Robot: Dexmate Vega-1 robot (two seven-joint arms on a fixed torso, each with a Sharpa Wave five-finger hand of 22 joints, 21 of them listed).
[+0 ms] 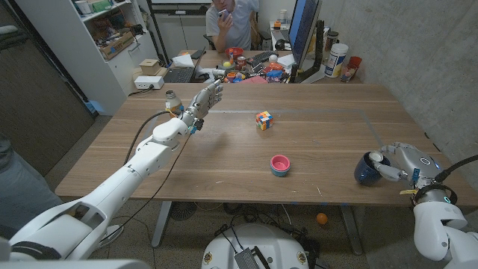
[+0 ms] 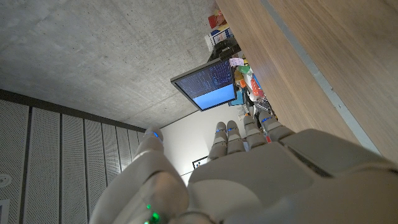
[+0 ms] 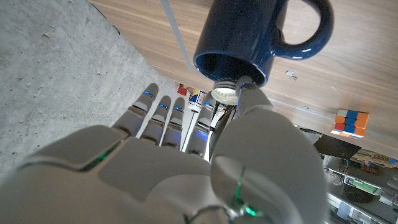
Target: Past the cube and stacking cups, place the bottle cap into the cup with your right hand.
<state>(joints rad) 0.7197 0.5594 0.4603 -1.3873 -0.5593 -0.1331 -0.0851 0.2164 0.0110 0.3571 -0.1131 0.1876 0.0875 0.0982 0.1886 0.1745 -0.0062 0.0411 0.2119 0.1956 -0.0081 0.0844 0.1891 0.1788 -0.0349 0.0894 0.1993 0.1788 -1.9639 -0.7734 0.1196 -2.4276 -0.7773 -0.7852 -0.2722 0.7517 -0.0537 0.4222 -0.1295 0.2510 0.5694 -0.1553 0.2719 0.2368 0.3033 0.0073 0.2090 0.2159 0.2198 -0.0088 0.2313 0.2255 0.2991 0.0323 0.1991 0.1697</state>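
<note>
A dark blue mug (image 1: 366,169) (image 3: 261,37) stands near the table's right front edge. My right hand (image 1: 401,161) (image 3: 186,162) is right beside it and touches a white bottle cap (image 3: 224,94) with only the thumb, at the mug's rim. The colourful cube (image 1: 264,119) (image 3: 349,122) sits mid-table, and a pink stacking cup (image 1: 280,165) stands nearer the front, both left of the mug. My left hand (image 1: 206,99) (image 2: 249,174) is raised over the table's far left part, fingers apart, holding nothing.
A small bottle (image 1: 173,99) stands just behind my left hand. Toys, a can and a monitor (image 1: 302,30) crowd the table's far edge, where a person (image 1: 233,19) sits. A thin tape line (image 1: 328,112) runs across the wood.
</note>
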